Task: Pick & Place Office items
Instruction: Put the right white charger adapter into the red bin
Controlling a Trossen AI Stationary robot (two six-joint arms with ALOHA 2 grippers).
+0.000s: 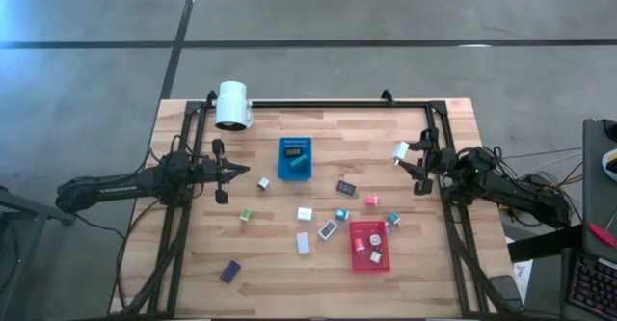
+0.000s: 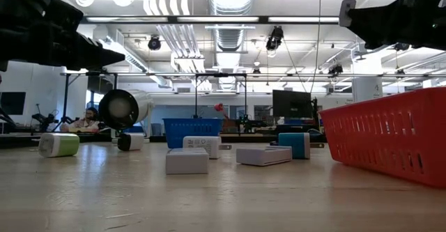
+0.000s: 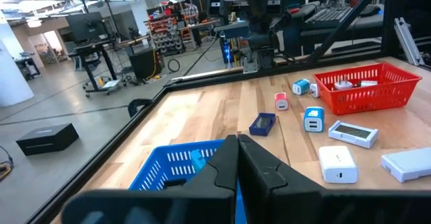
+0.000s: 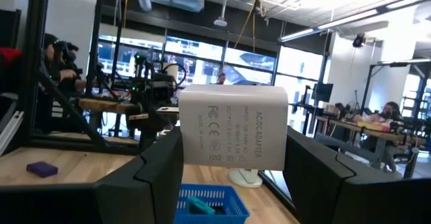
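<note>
Two grippers are mine. In the high view, my right gripper (image 1: 410, 157) hangs at the table's right edge, pinching a white adapter (image 1: 400, 151) between its fingers. My left gripper (image 1: 229, 173) waits over the left side with its fingers pressed together, empty. The blue tray (image 1: 295, 157) sits between them; the red tray (image 1: 368, 247) lies nearer the front, and loose office items are scattered between the two.

In the low view, both arms hang dark near the top corners, so I can hardly judge height there. Several small items stand on the wood beside the red tray (image 2: 397, 140).

My left wrist view shows shut fingertips to the left of the blue tray (image 3: 168, 167).

My right wrist view shows the white adapter (image 4: 232, 125) clamped squarely between both fingers, well to the right of the blue tray (image 4: 209, 202).

Risk, as I judge it: the adapter's smooth sides could slip in my grip, or a release from this height could bounce it off the tray.
</note>
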